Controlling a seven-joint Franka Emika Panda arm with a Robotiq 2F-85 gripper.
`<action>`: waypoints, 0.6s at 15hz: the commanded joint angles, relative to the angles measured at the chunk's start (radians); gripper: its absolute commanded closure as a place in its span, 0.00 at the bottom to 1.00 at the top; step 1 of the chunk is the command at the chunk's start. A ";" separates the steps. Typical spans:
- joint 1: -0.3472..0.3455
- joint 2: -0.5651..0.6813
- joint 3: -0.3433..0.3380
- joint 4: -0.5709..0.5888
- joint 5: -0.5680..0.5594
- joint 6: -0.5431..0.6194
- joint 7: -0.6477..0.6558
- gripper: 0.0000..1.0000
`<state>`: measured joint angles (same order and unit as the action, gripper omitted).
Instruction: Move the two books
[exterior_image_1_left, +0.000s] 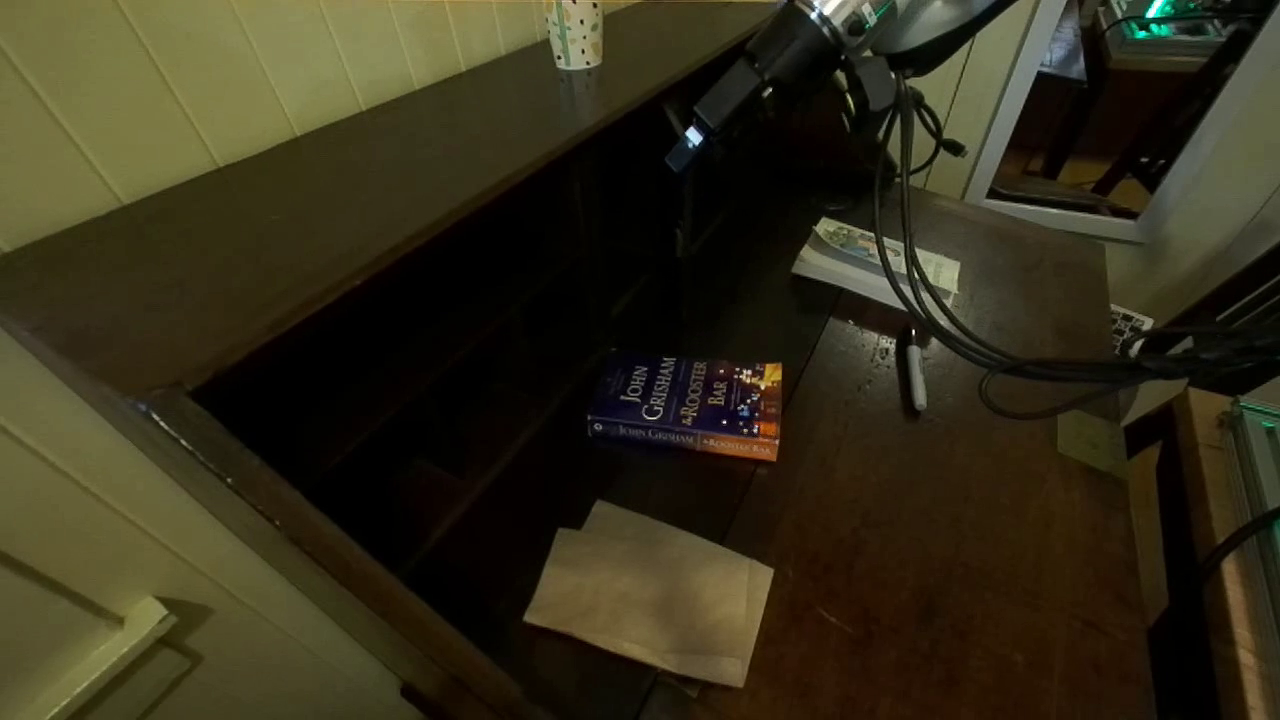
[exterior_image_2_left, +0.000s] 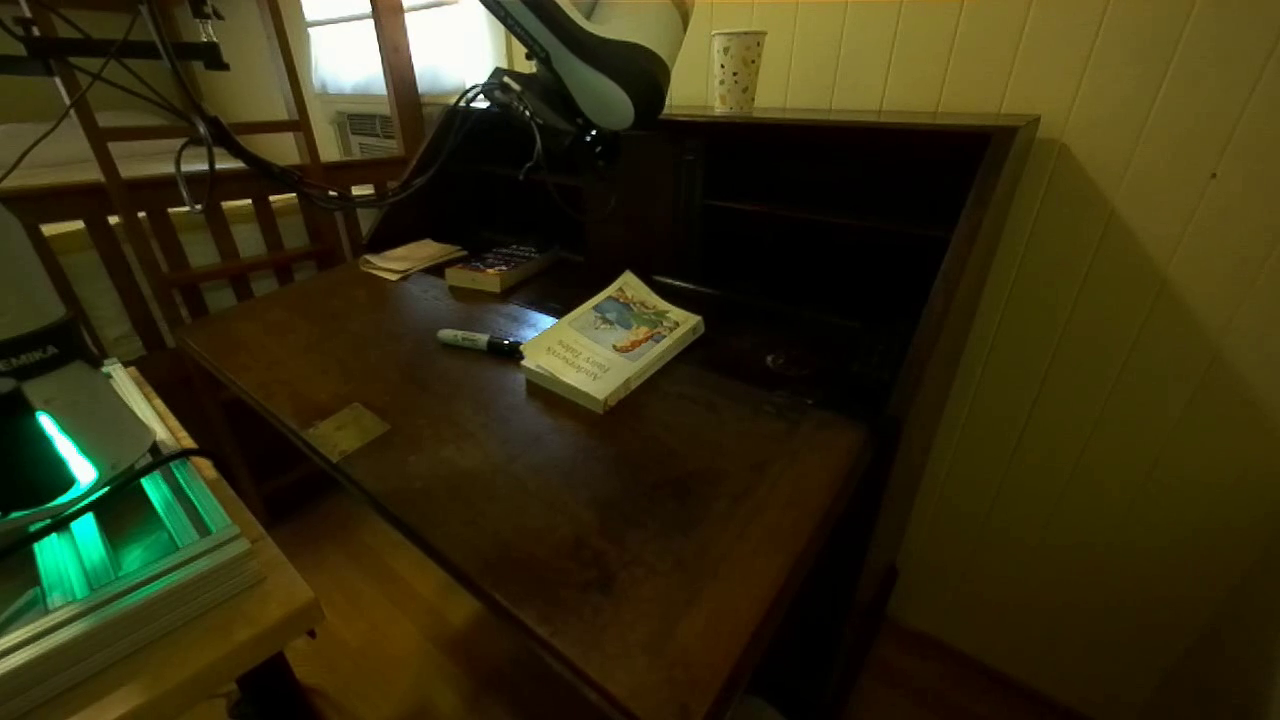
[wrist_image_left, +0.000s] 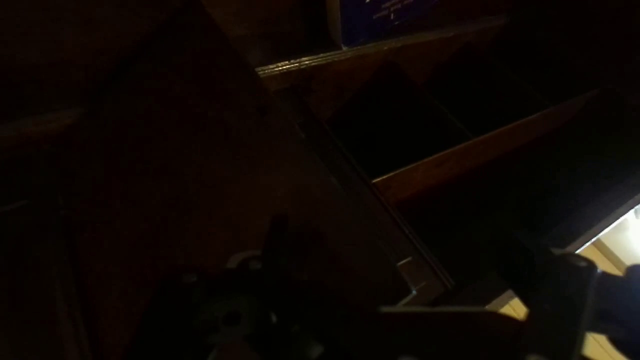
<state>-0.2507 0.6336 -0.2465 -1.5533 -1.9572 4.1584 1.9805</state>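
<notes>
A dark blue book (exterior_image_1_left: 684, 395) with yellow-orange marks lies flat on the desk in both exterior views. Its blue cover (wrist_image_left: 385, 22) also shows at the top of the wrist view. The thicker pale book (exterior_image_2_left: 612, 345), a fairy-tale volume, lies farther along the desk, partly behind cables in an exterior view (exterior_image_1_left: 845, 243). My gripper (exterior_image_1_left: 684, 150) is raised near the shelf edge, above and apart from both books. Very dark in the wrist view, the gripper (wrist_image_left: 422, 262) stands open with its fingers wide apart and no book between them.
A folded paper sheet (exterior_image_1_left: 655, 595) lies beside the blue book. A marker (exterior_image_2_left: 478, 341) rests near the pale book. The desk's dark shelf compartments (exterior_image_2_left: 800, 240) rise behind, with a paper cup (exterior_image_2_left: 738, 72) on top. Loose cables (exterior_image_1_left: 905, 200) hang from the arm over the desk.
</notes>
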 joint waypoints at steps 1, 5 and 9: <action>0.005 0.027 0.017 0.004 0.058 0.016 -0.064 0.00; 0.007 0.057 0.033 0.002 0.112 -0.004 -0.148 0.00; 0.005 0.076 0.048 -0.013 0.178 -0.032 -0.275 0.00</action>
<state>-0.2421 0.6941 -0.2137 -1.5543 -1.8480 4.1488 1.8013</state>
